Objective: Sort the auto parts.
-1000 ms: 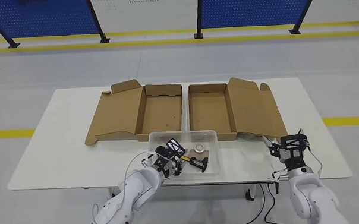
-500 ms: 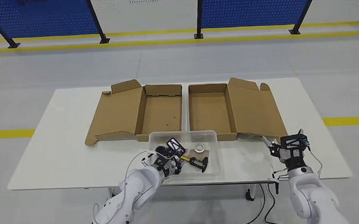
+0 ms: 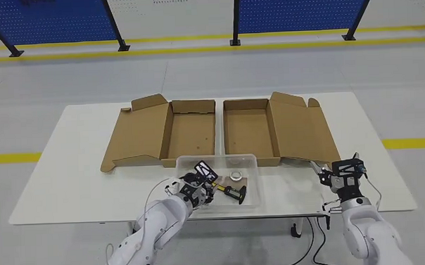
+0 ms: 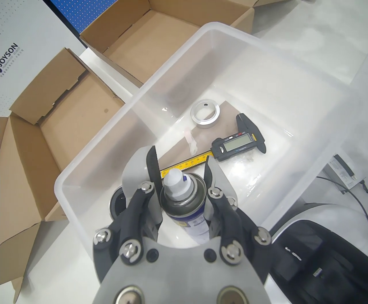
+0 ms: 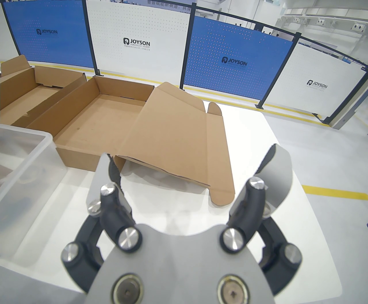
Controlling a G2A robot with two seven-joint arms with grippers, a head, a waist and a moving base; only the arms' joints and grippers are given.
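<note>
My left gripper (image 4: pixel 179 164) is shut on a spray can (image 4: pixel 184 198) with a white nozzle, holding it upright over the near left part of the clear plastic bin (image 4: pixel 138 92). From above, the gripper (image 3: pixel 195 187) and can (image 3: pixel 204 169) sit at the bin's (image 3: pixel 250 159) left side. On the bin floor lie a digital caliper (image 4: pixel 238 144) with a yellow scale, a metal ring (image 4: pixel 205 112) and a black round part (image 4: pixel 115 204) beside the gripper. My right gripper (image 5: pixel 191 161) stands open and empty over the table near the front right (image 3: pixel 338 169).
Two open cardboard boxes stand behind the bin, the left box (image 3: pixel 190 130) and the right box (image 3: pixel 249 131), each with its lid flap folded outward. The right box's flap (image 5: pixel 178 144) lies flat just ahead of my right gripper. A brown card (image 4: pixel 227 115) lines the bin floor.
My left gripper has shifted slightly away from the table's front edge with the spray can in it. The right arm has stayed still.
</note>
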